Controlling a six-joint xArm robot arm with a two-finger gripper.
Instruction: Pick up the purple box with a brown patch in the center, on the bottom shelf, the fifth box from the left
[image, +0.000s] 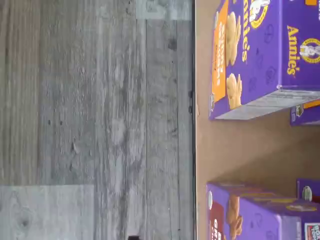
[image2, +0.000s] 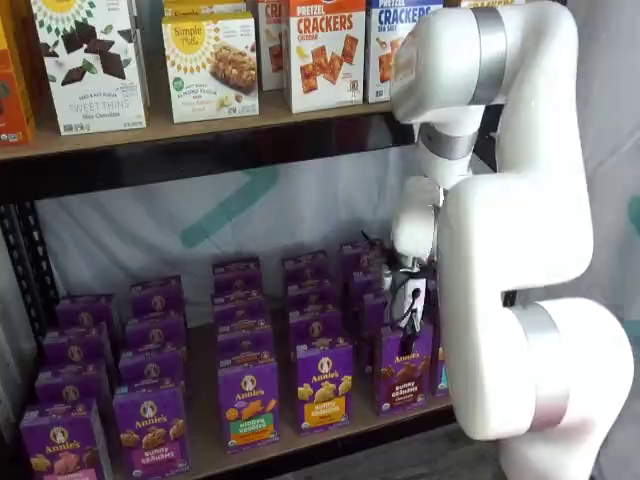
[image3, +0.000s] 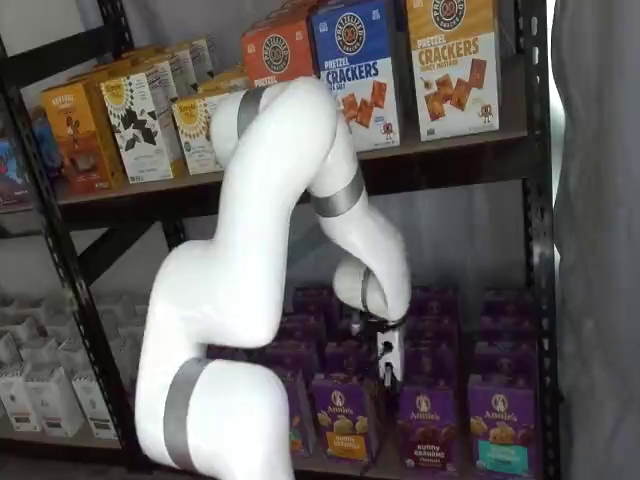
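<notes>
Grey wood-grain flooring (image: 95, 120) fills most of your wrist view, and beside it runs the tan board of the bottom shelf (image: 235, 150) with its black metal rail (image: 194, 100). Your purple box (image2: 405, 366) stands in the front row of that shelf, a small upright Annie's carton with dark brown cookies pictured and "bunny grahams" on its lower band; in a shelf view it sits just beside the arm's white bulk, and you can also find it at (image3: 427, 428). To one side of it is a purple carton with a yellow snack picture (image2: 323, 385), to the other a purple carton with a teal band (image3: 498, 424). The xArm (image3: 290, 190) bends from its base up past the higher board of cracker boxes (image3: 350, 60) and then folds down, so the wrist hangs in front of the bottom rows. The gripper (image3: 389, 377) points downward just beside the purple box's top edge, close to it, though you cannot tell whether it touches. Only a narrow dark sliver of finger shows under the white body, so you cannot tell whether the fingers are apart or together. In the other shelf view the forearm leaves most of the gripper (image2: 410, 310) in view, with a cable beside it. The wrist picture is turned on its side, showing cut-off purple cartons with orange snack pictures (image: 260, 60) only along its right side.
</notes>
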